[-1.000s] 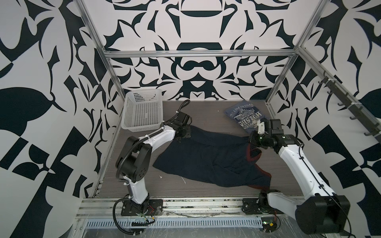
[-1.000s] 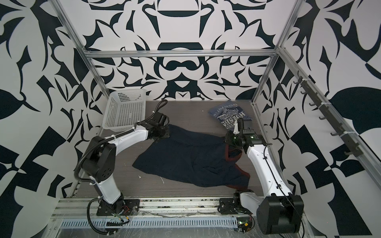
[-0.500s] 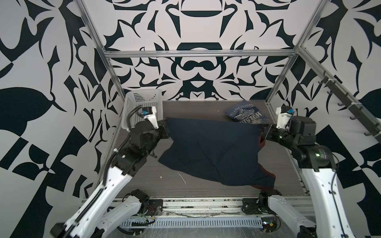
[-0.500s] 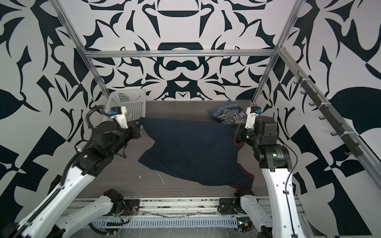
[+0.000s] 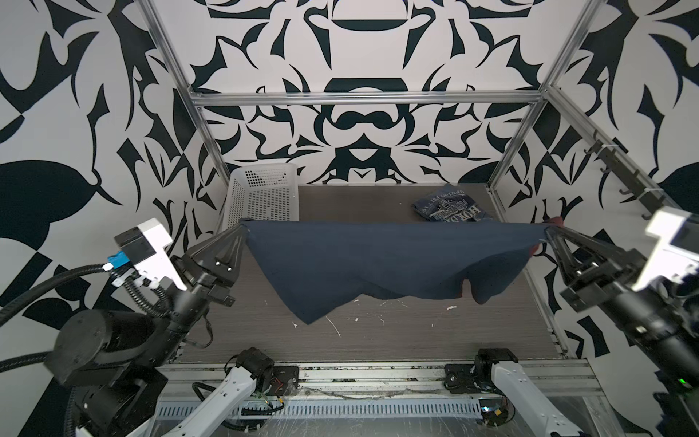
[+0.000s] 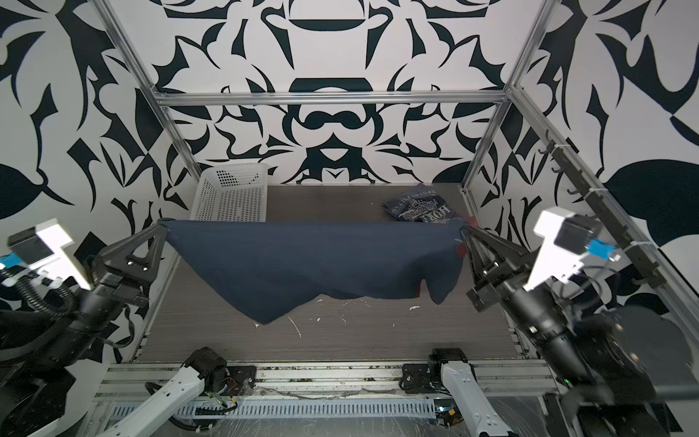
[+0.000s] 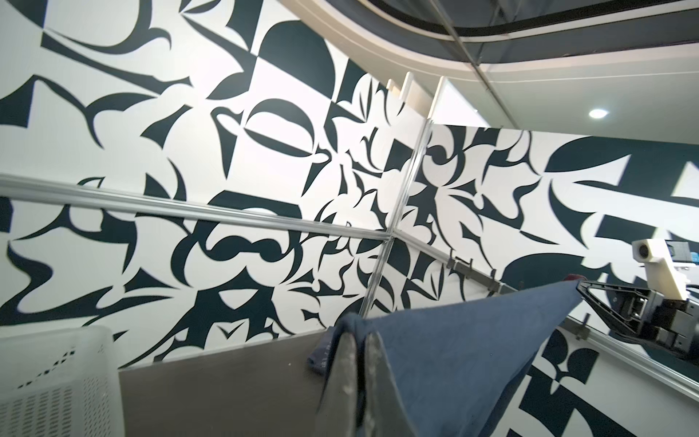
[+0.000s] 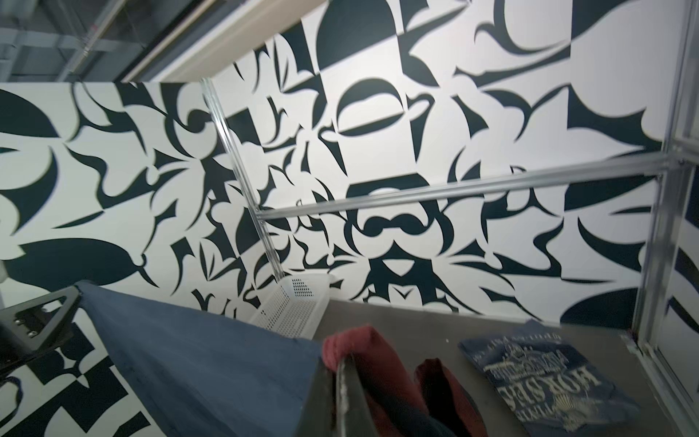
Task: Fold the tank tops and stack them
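Left tool [image 5: 245, 227] and right tool [image 5: 547, 231] are each pinched closed on opposite corners of the navy tank top [image 5: 378, 261], stretched across mid-frame.

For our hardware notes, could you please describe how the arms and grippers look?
The left gripper and right gripper have black triangular open-frame fingers, white wrist camera housings and blue connectors. Arm links are white, joints black; the left arm carries ribbed black cable.

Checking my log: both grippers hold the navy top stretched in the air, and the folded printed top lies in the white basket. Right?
No: the folded printed top lies on the table, far right, outside the white basket, as both top views show. The left gripper and right gripper hold the navy top stretched in the air.
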